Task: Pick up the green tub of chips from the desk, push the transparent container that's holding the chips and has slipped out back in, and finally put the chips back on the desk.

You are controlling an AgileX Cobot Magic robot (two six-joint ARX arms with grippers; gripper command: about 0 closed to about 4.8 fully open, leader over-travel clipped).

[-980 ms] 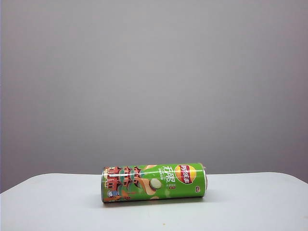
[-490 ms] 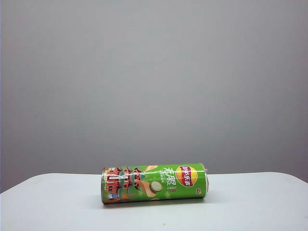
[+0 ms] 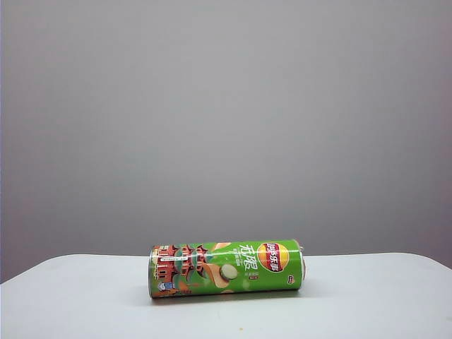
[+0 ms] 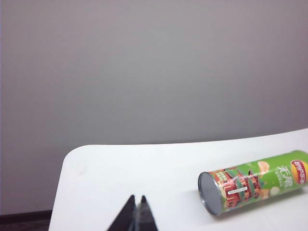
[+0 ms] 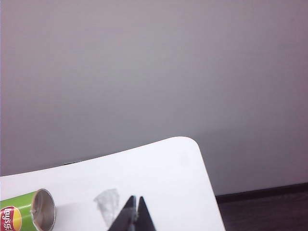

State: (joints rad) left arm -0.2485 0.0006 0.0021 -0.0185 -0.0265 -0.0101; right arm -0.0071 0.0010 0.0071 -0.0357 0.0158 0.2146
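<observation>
Left claw (image 4: 137, 211) — tips together, empty, low in its wrist view. Green tub of chips (image 3: 226, 268) lies on its side on the table (image 3: 367, 296), lower centre of the exterior view, no slipped-out container visible; task apparently complete. Right claw (image 5: 134, 211) — together, empty. Versus 1 second earlier: tub unmoved.

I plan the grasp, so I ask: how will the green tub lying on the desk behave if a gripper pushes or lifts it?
The green tub of chips lies on its side on the smooth desk, so it probably rolls when nudged. Its glossy round wall may slip between fingers. Both the left gripper and right gripper are shut, away from it.
</observation>
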